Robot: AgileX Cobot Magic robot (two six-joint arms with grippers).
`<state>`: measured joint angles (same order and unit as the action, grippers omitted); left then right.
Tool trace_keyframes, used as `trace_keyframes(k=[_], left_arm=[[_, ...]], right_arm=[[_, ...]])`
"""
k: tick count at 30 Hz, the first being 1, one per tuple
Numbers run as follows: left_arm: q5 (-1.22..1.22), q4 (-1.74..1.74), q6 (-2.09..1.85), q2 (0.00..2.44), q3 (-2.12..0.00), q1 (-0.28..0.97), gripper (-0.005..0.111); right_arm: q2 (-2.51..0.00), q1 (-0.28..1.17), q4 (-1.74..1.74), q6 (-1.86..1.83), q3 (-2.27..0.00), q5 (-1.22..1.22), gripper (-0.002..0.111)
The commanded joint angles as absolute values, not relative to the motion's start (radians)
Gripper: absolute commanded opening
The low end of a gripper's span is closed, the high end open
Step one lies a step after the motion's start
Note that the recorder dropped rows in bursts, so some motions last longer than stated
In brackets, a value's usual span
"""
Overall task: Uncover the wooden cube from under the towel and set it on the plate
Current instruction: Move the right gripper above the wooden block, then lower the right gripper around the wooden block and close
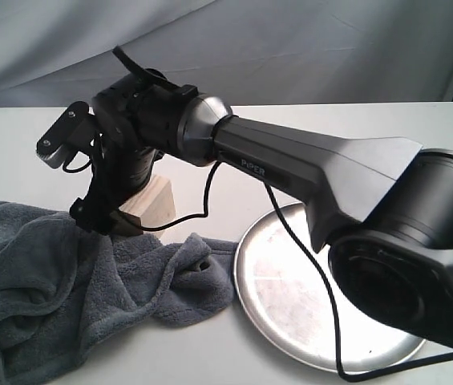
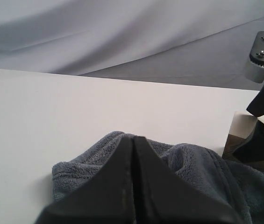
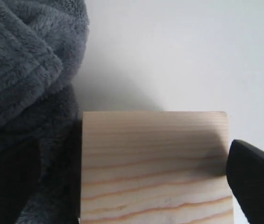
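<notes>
The wooden cube point(image 1: 154, 200) stands uncovered on the white table, touching the back edge of the crumpled grey towel point(image 1: 66, 281). My right gripper point(image 1: 118, 216) reaches across to it and stands open, one finger on each side of the cube point(image 3: 155, 163). One fingertip point(image 3: 255, 182) is almost against the cube's side, while the other is a dark shape over the towel point(image 3: 24, 70). My left gripper point(image 2: 134, 140) is shut, with the towel point(image 2: 192, 163) just beyond its tips and nothing seen between them. The steel plate point(image 1: 290, 305) lies to the right of the towel.
The right arm point(image 1: 314, 168) spans the scene above the plate, and its cable point(image 1: 322, 297) hangs over the plate. A grey backdrop cloth point(image 1: 290, 48) hangs behind the table's far edge. From the left wrist view the cube point(image 2: 243, 127) and the right gripper point(image 2: 262, 144) show past the towel.
</notes>
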<state>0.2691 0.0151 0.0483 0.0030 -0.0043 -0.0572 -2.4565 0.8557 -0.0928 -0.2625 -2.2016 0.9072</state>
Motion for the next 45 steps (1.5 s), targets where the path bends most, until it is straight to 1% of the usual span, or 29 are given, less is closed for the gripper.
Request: trace_keyframes(k=[1,6,12,23,27,31,36,45], left_arm=[[0.259,0.019,0.048,0.0,0.0,-0.058,0.0],[0.259,0.019,0.048,0.0,0.0,-0.058,0.0],[0.259,0.019,0.048,0.0,0.0,-0.058,0.0],[0.259,0.019,0.048,0.0,0.0,-0.058,0.0],[0.259,0.019,0.048,0.0,0.0,-0.058,0.0],[0.259,0.019,0.048,0.0,0.0,-0.058,0.0],[0.259,0.019,0.048,0.0,0.0,-0.058,0.0],[0.259,0.019,0.048,0.0,0.0,-0.058,0.0]], right_arm=[[-2.483,0.845,-0.103,-0.262,-2.201,0.91,0.105],[-2.47,0.845,-0.184,-0.221,-2.201,0.905,0.105],[-2.419,0.845,-0.174,-0.22,-2.201,0.942,0.105],[-2.441,0.836,-0.125,-0.213,-2.201,0.944,0.105],[-2.463,0.798,-0.098,-0.192,-2.201,0.946,0.105],[-2.473,0.765,0.013,-0.209,-2.201,0.954,0.105],[-2.473,0.761,0.062,-0.274,-2.201,0.954,0.105],[-2.5,0.761,0.062,-0.286,-2.201,0.954,0.105]])
